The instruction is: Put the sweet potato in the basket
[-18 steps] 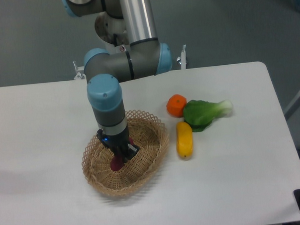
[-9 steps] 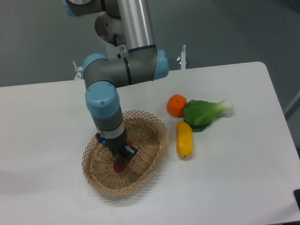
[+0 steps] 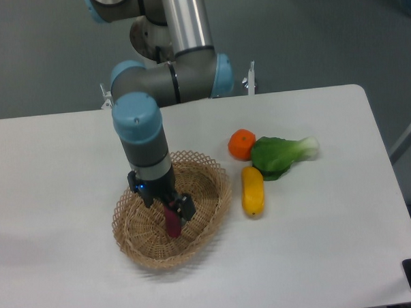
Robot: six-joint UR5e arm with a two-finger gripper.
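Now, basket: the basket (image 3: 204, 208) sits left of centre on the white surface (image 3: 319, 251), woven rim fully in view.
In the basket: the sweet potato (image 3: 172, 222), magenta and lying on the woven floor as far as this angle shows.
Gripper: the gripper (image 3: 172, 211) is right inside the basket, jaws open over the sweet potato, one dark finger (image 3: 186, 207) showing at its right side.
Arm: the wrist points steeply down over the basket's middle, the elbow joint folded above and behind it.
Beside the basket: yellow vegetable (image 3: 253, 191) just right of the rim; orange fruit (image 3: 241, 143) and leafy green (image 3: 282, 155) behind it.
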